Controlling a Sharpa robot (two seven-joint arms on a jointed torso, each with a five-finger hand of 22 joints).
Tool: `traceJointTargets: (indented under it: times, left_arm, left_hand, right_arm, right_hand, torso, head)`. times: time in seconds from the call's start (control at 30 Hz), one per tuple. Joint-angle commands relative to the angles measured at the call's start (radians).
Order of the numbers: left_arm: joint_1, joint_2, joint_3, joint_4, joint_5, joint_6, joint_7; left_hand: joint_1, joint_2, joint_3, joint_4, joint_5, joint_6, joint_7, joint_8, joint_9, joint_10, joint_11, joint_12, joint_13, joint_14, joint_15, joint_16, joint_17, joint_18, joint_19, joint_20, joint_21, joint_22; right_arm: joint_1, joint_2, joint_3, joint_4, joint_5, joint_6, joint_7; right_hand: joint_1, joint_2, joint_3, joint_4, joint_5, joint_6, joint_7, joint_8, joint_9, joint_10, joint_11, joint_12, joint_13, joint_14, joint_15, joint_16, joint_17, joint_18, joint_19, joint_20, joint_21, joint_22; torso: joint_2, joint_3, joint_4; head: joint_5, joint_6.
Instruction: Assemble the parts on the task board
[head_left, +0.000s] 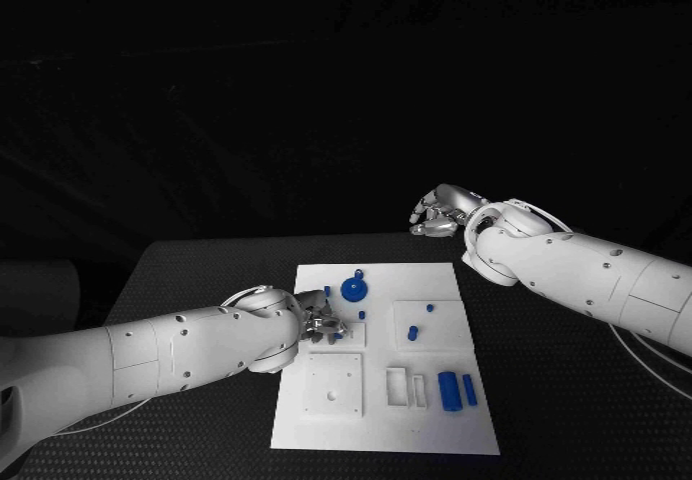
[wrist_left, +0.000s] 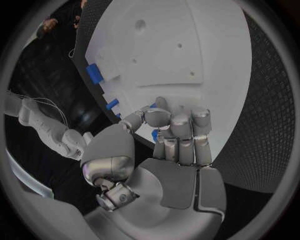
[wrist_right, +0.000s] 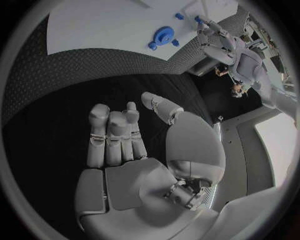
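Observation:
The white task board (head_left: 433, 430) lies in the middle of the black table. A round blue part (head_left: 353, 291) (wrist_right: 164, 36) sits near its far edge, with small blue pegs (head_left: 411, 332) around it. Two blue blocks (head_left: 457, 389) (wrist_left: 94, 73) lie near the front right. My left hand (head_left: 320, 322) (wrist_left: 169, 135) hovers over the board's left side with its fingers curled. A small blue part (wrist_left: 154, 135) shows between its thumb and fingers, seemingly pinched. My right hand (head_left: 437, 213) (wrist_right: 125, 145) hangs above the table beyond the board's far right corner, fingers partly curled and holding nothing.
A square recessed plate (head_left: 335, 385) (wrist_left: 164, 46) with holes and two narrow slots (head_left: 404, 387) occupy the board's front half. Bare black table (head_left: 577, 400) surrounds the board on all sides.

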Motion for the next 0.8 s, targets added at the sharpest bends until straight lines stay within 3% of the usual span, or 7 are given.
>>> traceJointTargets:
  times: [0.03, 0.17, 0.27, 0.37, 0.67, 0.73, 0.8]
  left_arm:
    - [-0.002, 0.004, 0.0, 0.004, 0.01, 0.013, 0.016]
    - [-0.002, 0.001, 0.0, 0.002, 0.01, 0.009, 0.016]
    - [-0.002, -0.001, 0.0, 0.001, 0.01, 0.002, 0.011]
    - [-0.002, -0.005, 0.001, -0.001, 0.012, -0.003, 0.01]
    - [-0.002, -0.013, 0.003, -0.002, 0.028, -0.004, 0.013]
    - [-0.002, -0.015, 0.005, 0.0, 0.028, -0.006, 0.015]
    - [-0.001, -0.018, 0.008, 0.002, 0.028, -0.008, 0.016]
  left_hand:
    - [-0.004, -0.012, 0.0, 0.012, -0.013, 0.069, -0.065, -0.003, 0.002, -0.052, -0.045, 0.005, -0.002, -0.021, -0.035, 0.005, -0.002, 0.0, -0.005, -0.118, 0.002, 0.014]
    - [-0.008, -0.021, -0.001, 0.027, -0.04, 0.069, -0.065, -0.003, 0.003, -0.053, -0.045, 0.007, -0.004, -0.022, -0.036, 0.007, -0.005, 0.001, -0.006, -0.118, 0.002, 0.014]
    - [-0.012, -0.041, -0.001, 0.054, -0.113, 0.069, -0.066, -0.004, 0.005, -0.054, -0.046, 0.009, -0.007, -0.024, -0.037, 0.011, -0.01, 0.003, -0.007, -0.118, 0.001, 0.014]
    - [-0.027, -0.091, 0.0, 0.1, -0.205, 0.069, -0.066, -0.004, 0.006, -0.054, -0.045, 0.012, -0.01, -0.026, -0.037, 0.013, -0.015, 0.005, -0.007, -0.119, 0.0, 0.013]
    - [-0.043, -0.196, 0.021, 0.199, -0.21, 0.067, -0.065, -0.001, 0.017, -0.054, -0.045, 0.017, -0.009, -0.027, -0.039, 0.021, -0.017, 0.009, -0.001, -0.12, 0.004, 0.011]
    - [-0.05, -0.163, -0.062, 0.175, -0.208, 0.059, -0.065, 0.0, 0.024, -0.059, -0.044, 0.02, -0.007, -0.033, -0.038, 0.025, -0.016, 0.01, -0.013, -0.118, 0.008, 0.015]
    - [-0.054, -0.161, -0.085, 0.172, -0.209, 0.058, -0.065, 0.0, 0.026, -0.06, -0.045, 0.021, -0.007, -0.035, -0.039, 0.026, -0.017, 0.012, -0.017, -0.118, 0.007, 0.015]
  right_arm:
    - [0.0, 0.002, 0.0, 0.0, -0.001, 0.013, 0.008]
    - [0.0, 0.001, 0.0, -0.001, -0.001, 0.013, 0.008]
    - [0.0, 0.001, 0.0, -0.001, -0.001, 0.013, 0.008]
    - [0.0, 0.001, 0.0, -0.001, -0.001, 0.014, 0.008]
    - [0.0, 0.0, 0.0, -0.002, -0.001, 0.013, 0.009]
    - [0.0, 0.0, 0.0, -0.002, -0.001, 0.013, 0.009]
    - [0.0, -0.001, 0.0, -0.002, 0.0, 0.013, 0.009]
  right_hand:
    - [-0.005, 0.009, -0.004, 0.001, 0.007, 0.004, 0.011, -0.003, 0.001, -0.006, 0.002, 0.006, -0.001, -0.007, -0.002, -0.006, 0.001, 0.024, -0.001, -0.003, -0.003, 0.016]
    - [-0.005, 0.009, -0.005, 0.001, 0.007, 0.004, 0.011, -0.003, 0.001, -0.006, 0.002, 0.006, -0.001, -0.007, -0.002, -0.006, 0.001, 0.024, -0.002, -0.003, -0.003, 0.016]
    - [-0.006, 0.009, -0.005, 0.001, 0.008, 0.004, 0.011, -0.003, 0.001, -0.006, 0.002, 0.006, -0.001, -0.007, -0.002, -0.006, 0.001, 0.024, -0.002, -0.003, -0.003, 0.016]
    - [-0.006, 0.009, -0.005, 0.001, 0.008, 0.004, 0.011, -0.003, 0.001, -0.006, 0.002, 0.006, -0.001, -0.007, -0.002, -0.006, 0.001, 0.024, -0.002, -0.003, -0.003, 0.016]
    - [-0.008, 0.009, -0.007, 0.002, 0.008, 0.004, 0.011, -0.003, 0.001, -0.007, 0.002, 0.006, -0.001, -0.007, -0.002, -0.006, 0.001, 0.024, -0.002, -0.002, -0.003, 0.016]
    - [-0.009, 0.009, -0.007, 0.002, 0.008, 0.004, 0.011, -0.003, 0.001, -0.007, 0.002, 0.006, -0.001, -0.007, -0.002, -0.006, 0.001, 0.024, -0.002, -0.002, -0.003, 0.016]
    - [-0.01, 0.009, -0.008, 0.002, 0.008, 0.004, 0.011, -0.003, 0.001, -0.007, 0.002, 0.006, -0.002, -0.007, -0.002, -0.006, 0.001, 0.024, -0.002, -0.002, -0.003, 0.016]
  torso:
    - [0.0, 0.0002, -0.0003]
    - [0.0, 0.0001, -0.0004]
    - [0.0, 0.0002, -0.0004]
    - [0.0, -0.0002, -0.0006]
    - [0.0, 0.0001, -0.0003]
    - [0.0, 0.0, -0.0005]
    - [0.0, 0.0001, -0.0008]
  head:
    - [0.0, -0.001]
    - [-0.001, -0.001]
    - [-0.001, 0.001]
    - [-0.002, 0.002]
    - [-0.005, 0.005]
    - [-0.004, 0.005]
    - [-0.004, 0.005]
